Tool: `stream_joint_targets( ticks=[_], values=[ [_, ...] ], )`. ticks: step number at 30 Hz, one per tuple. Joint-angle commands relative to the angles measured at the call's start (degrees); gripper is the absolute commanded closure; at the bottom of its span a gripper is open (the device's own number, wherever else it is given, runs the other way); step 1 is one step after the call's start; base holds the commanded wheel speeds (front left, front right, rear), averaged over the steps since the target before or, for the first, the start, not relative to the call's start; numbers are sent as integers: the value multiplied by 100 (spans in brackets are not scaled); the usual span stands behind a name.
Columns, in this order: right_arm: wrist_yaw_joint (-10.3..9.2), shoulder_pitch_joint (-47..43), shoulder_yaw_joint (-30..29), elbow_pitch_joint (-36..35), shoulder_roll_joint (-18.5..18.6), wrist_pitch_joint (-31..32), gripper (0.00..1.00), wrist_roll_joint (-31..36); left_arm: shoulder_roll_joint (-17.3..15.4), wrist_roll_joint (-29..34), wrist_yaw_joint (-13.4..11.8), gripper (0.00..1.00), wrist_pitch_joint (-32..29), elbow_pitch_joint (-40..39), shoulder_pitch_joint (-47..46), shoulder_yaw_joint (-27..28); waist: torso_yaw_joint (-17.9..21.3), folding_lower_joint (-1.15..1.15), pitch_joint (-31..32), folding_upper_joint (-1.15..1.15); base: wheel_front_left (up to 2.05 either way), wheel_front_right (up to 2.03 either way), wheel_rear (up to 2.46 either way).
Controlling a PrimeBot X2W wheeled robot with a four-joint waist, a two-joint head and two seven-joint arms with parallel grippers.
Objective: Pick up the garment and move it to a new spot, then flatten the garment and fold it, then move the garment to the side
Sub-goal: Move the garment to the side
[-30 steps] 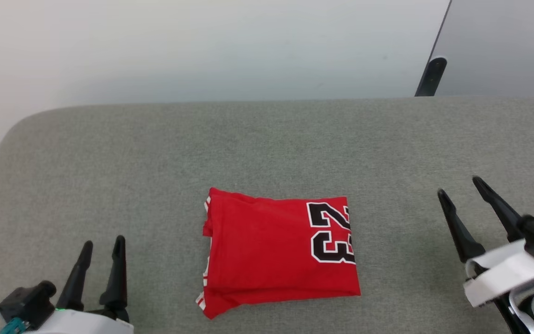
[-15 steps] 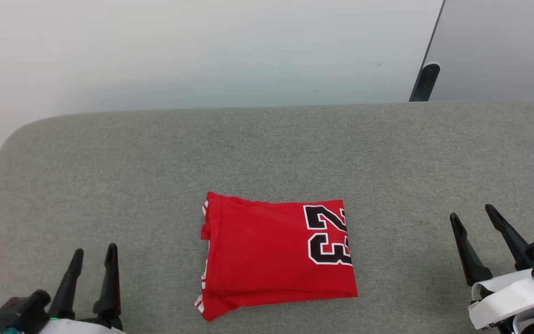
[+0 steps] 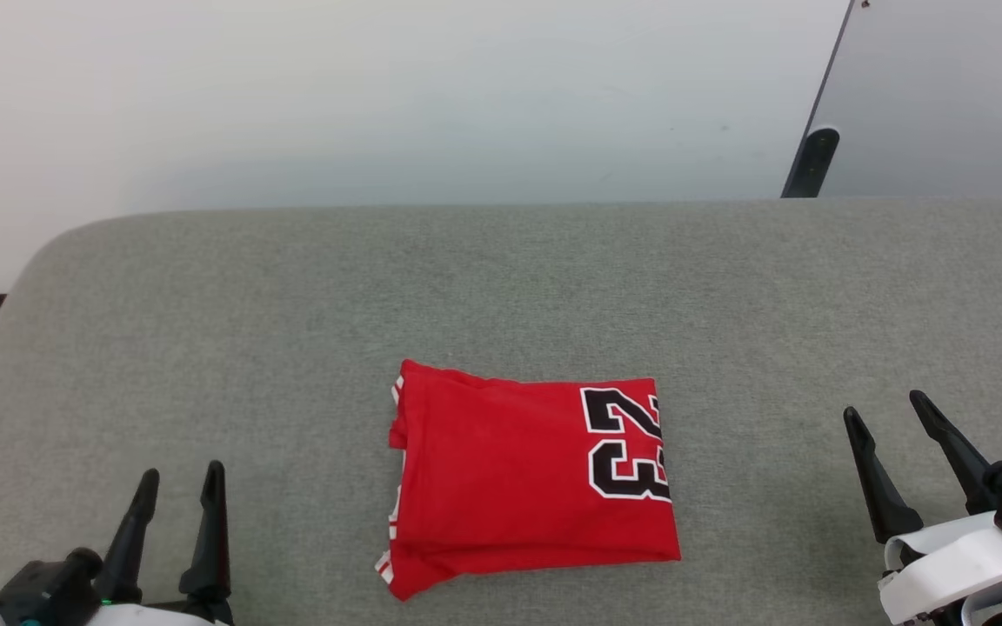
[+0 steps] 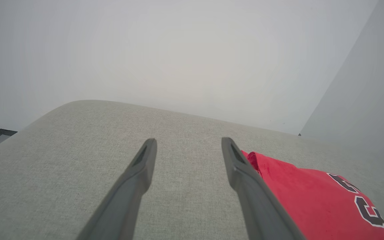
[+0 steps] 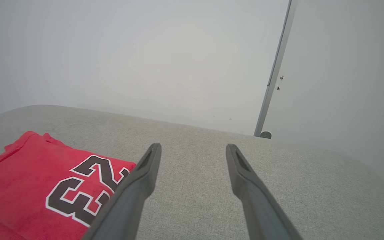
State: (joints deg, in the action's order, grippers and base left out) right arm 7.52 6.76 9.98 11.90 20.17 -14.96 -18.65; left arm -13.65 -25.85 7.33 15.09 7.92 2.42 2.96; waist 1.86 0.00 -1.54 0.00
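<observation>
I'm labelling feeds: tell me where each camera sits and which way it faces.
Head view: on the head, looking forward and down at the folded red shirt on the grey cushion; open left jaws lower left, open right jaws lower right.
Left wrist view: left wrist, looking along its open jaws over the cushion to the wall; shirt at right.
Right wrist view: right wrist, along its open jaws; shirt at left.
Shared: all views show the shirt.

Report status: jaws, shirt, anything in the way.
Left and right jaws open, empty, apart from the shirt. Shirt folded, lying flat on the grey cushion between them. Nothing seen in the way.
</observation>
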Motion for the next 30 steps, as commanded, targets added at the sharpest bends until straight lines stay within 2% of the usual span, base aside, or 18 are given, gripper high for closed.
stream_joint_targets(
  ticks=[1, 15, 21, 25, 30],
  values=[
    [-7, -60, 13, 16, 10, -28, 0, -3, 3, 30, 20, 0, 2, -1, 63, -2, -58, 0, 37, 0, 0, 0, 0],
    [-7, 107, 522, 158, 86, -29, 0, -52, -20, -60, 12, 0, 1, 31, 220, 275, -652, 0, 232, 0, 0, 0, 0],
    [-7, 279, 710, 233, 155, 75, 0, -133, -21, -60, 14, 0, 2, 21, 249, 209, -771, 0, 234, 0, 0, 0, 0],
    [-7, 477, 859, 248, 214, 423, 0, -332, -33, -54, 15, 0, -2, 5, 183, 122, -830, 0, 128, 0, 0, 0, 0],
    [-7, 742, 1088, 198, 401, 1350, 0, -733, -44, -64, 16, 0, -4, -55, 5, 13, -895, 0, -161, 0, 0, 0, 0]
  ],
)
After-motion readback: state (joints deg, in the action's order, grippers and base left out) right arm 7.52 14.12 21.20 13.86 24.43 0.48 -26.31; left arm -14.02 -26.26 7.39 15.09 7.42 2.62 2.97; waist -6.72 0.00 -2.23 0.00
